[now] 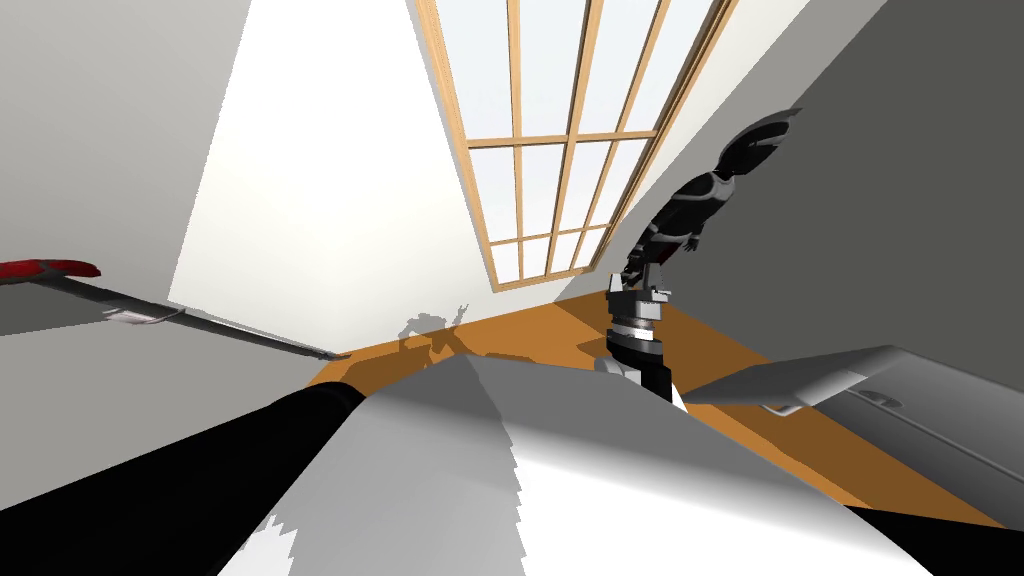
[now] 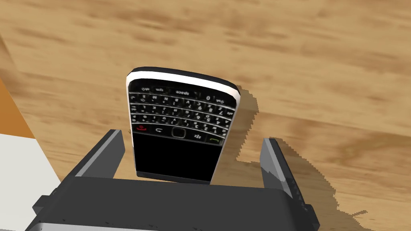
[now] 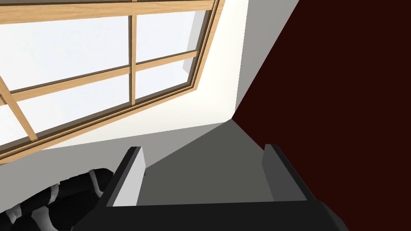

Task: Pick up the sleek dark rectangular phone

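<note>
The dark rectangular phone (image 2: 180,128) lies flat on a light wooden surface (image 2: 313,72). It has a black screen, a small keypad and a pale rim at its far end. My left gripper (image 2: 192,138) hangs just over it, open. Its fingers (image 2: 108,154) stand either side of the phone's screen end without touching it. The phone sits nearer one finger than the other. My right gripper (image 3: 204,149) is open with nothing between its fingers, held up facing a wall. In the head view a dark jointed arm (image 1: 640,330) stands over an orange-brown surface (image 1: 560,330).
Beside the phone's wooden surface lie an orange strip (image 2: 12,112) and a white area (image 2: 20,172). In the head view a grey slab (image 1: 800,380) juts out at the right, and a long thin rod with a red end (image 1: 50,268) crosses the left.
</note>
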